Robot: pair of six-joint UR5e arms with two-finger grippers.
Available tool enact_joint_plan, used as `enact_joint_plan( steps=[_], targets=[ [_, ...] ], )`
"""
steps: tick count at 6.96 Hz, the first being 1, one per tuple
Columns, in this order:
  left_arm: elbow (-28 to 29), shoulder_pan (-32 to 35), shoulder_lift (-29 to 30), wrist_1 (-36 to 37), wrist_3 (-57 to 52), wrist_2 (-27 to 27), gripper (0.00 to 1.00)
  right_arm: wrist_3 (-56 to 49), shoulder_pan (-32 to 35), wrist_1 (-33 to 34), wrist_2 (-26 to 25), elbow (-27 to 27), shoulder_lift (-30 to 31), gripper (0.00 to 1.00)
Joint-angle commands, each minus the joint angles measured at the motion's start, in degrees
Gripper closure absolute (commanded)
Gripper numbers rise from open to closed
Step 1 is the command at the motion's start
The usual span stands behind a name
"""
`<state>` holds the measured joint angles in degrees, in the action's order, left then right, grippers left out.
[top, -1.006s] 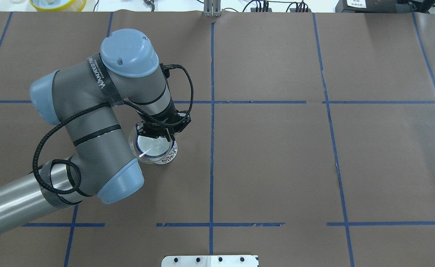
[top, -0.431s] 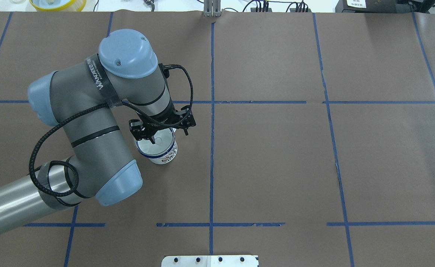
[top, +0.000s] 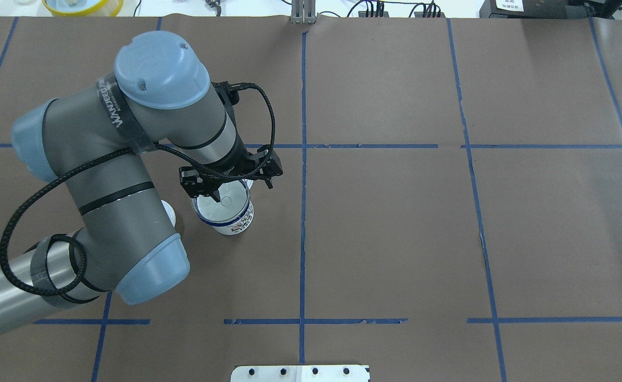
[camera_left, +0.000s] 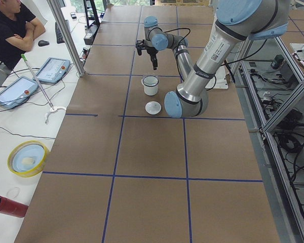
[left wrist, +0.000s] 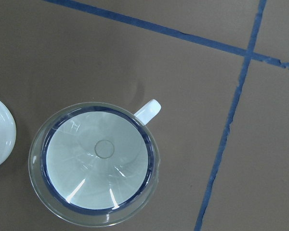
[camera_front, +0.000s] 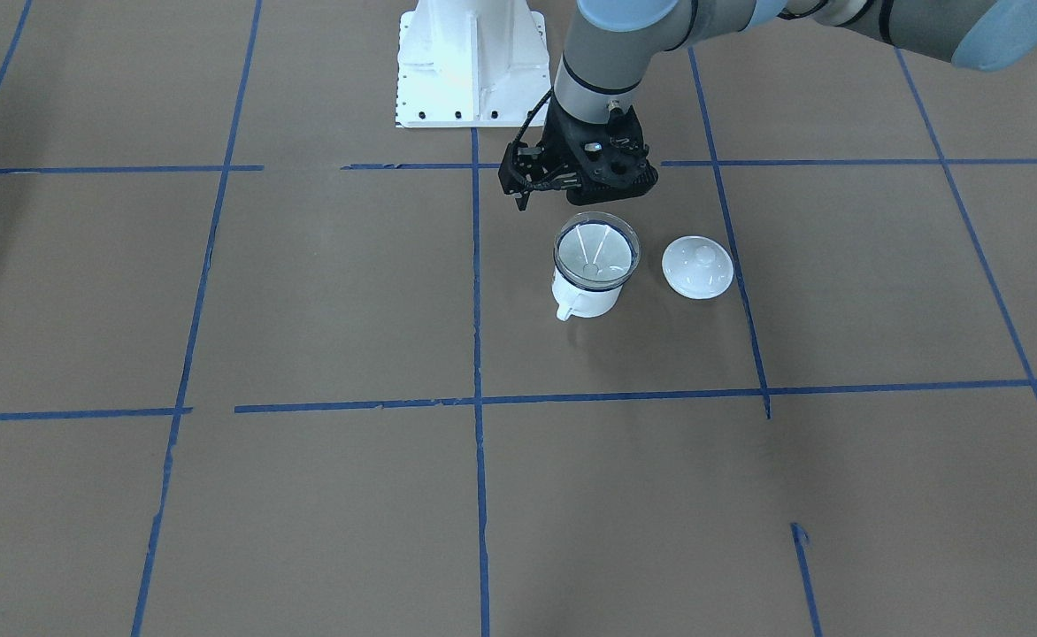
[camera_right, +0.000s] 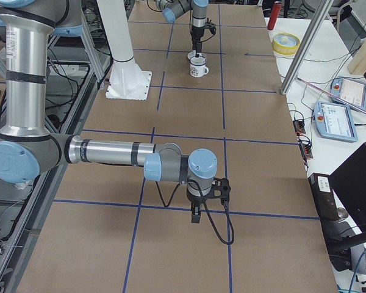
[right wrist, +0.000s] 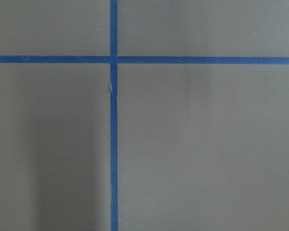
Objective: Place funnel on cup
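On cup (camera_front: pixel 585 297): funnel (camera_front: pixel 595 252). Just above cup: left fingers (top: pixel 216 194), spread apart, empty. Far from cup: right fingers (camera_right: pixel 195 214), spread apart.

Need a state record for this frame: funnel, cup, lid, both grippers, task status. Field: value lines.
funnel: upright, seated in the mouth of the cup, its rim resting on the cup's rim
cup: upright on the table, handle toward the operators' side
lid: flat on the table on the robot's left of the cup, not touching it
left gripper: open, holding nothing, straight above the cup
right gripper: over bare table far from the cup; open
task status: funnel looks placed
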<state>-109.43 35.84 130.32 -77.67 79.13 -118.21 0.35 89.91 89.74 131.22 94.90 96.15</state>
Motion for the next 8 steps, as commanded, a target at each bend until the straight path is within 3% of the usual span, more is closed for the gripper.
enact_joint_plan(
  steps=[1,2,4,6,8],
  targets=[
    [-8.39,0.71,-5.22,-0.99,-0.29,0.95,0.00,0.00,0.00,0.00,0.00,0.02,0.00,0.00],
    [-10.87,3.85,-7.34,-1.08,-4.38,2.36,0.00,0.00,0.00,0.00,0.00,-0.07,0.00,0.00],
    [-10.90,12.82,-12.08,-1.16,-26.45,1.49,0.00,0.00,0.00,0.00,0.00,0.02,0.00,0.00],
    [-9.76,18.27,-15.69,-1.34,-36.81,1.40,0.00,0.00,0.00,0.00,0.00,-0.07,0.00,0.00],
    [-4.08,23.54,-18.59,-4.65,-46.04,-1.30,0.00,0.00,0.00,0.00,0.00,-0.07,0.00,0.00]
  ],
)
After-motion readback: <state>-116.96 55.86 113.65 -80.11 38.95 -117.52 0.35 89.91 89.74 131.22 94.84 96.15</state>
